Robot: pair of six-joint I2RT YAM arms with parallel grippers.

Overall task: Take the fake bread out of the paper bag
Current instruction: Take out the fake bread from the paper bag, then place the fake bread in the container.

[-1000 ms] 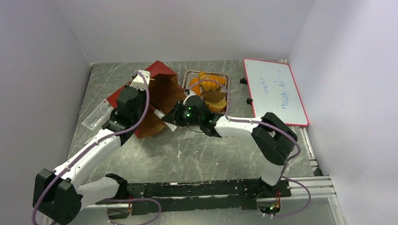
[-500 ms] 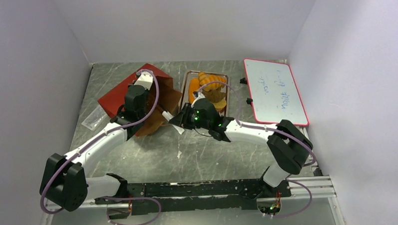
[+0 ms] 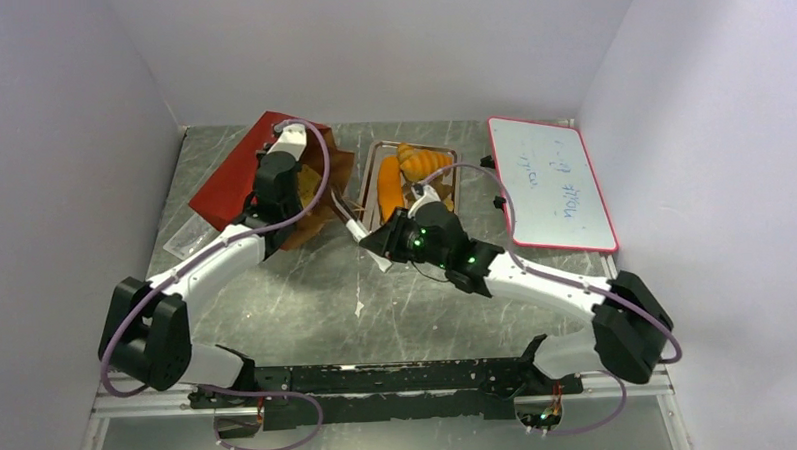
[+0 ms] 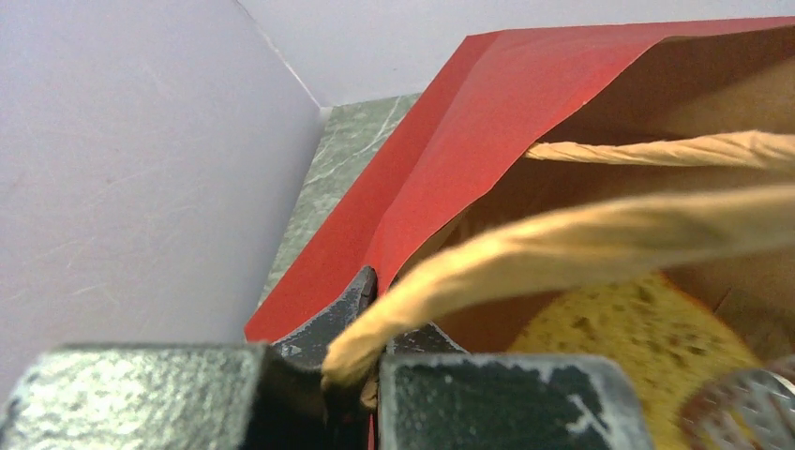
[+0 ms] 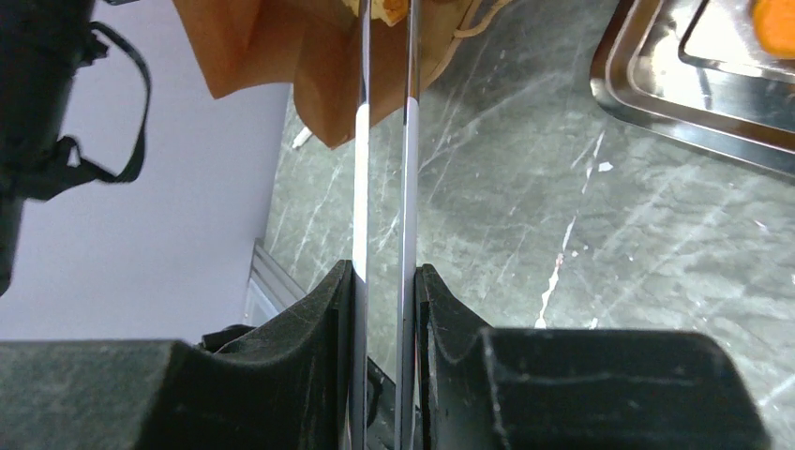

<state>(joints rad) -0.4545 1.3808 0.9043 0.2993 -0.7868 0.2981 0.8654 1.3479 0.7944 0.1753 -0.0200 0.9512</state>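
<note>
Two arms reach up the table (image 3: 427,304) from their bases at 6 o'clock; the right gripper (image 5: 384,281), near the middle, is clamped on a pair of metal tongs (image 5: 410,150), its fingers pressing both blades from outside; the blades point toward 11 o'clock, and their tips run off the top of the wrist view at the brown mouth of the bag (image 3: 228,181); the bag sits tilted at about 11 o'clock, red side toward 9 and mouth open toward 4; the left gripper (image 4: 375,328) is pressed together at the bag's rim, pinching it by one tan cord handle (image 4: 581,248), with the red edge of the paper right beside the jaws; inside the bag, the left wrist view shows a yellow, porous piece (image 4: 609,347) lying low behind the handle; whether it is bread I cannot tell; just beside the bag, at 12 o'clock, stands a silver tray (image 3: 366,181); orange bread (image 3: 420,162) lies on it, a ridged croissant at the far end and a long loaf (image 3: 390,190) along its left side; a red-framed whiteboard (image 3: 553,185) lies at 2 o'clock, apart from the tray.
</note>
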